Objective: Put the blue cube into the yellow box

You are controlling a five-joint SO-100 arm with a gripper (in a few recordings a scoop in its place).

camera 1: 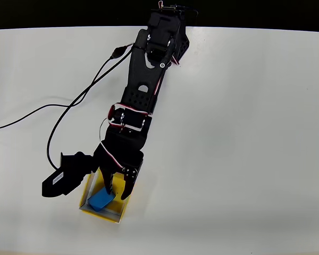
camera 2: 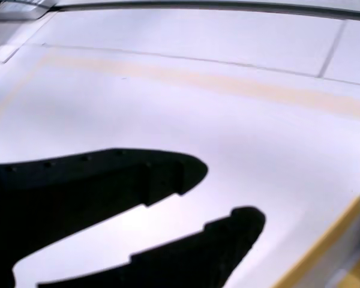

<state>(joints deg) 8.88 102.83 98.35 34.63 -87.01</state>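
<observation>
Plain white surface [camera 1: 244, 133]; the blue cube [camera 1: 101, 200] is seen lying tilted inside the yellow box [camera 1: 112, 215]. Jaws are mostly shut, nothing held. The cube is judged light, rigid, matte; best pinched across opposite flat faces.

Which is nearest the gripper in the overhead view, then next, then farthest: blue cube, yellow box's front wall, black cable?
From the gripper:
1. Blue cube: right at the fingertips, inside the yellow box.
2. Box's front wall: just beyond the cube, toward the picture's bottom.
3. Black cable: far off, upper left on the table.
</observation>
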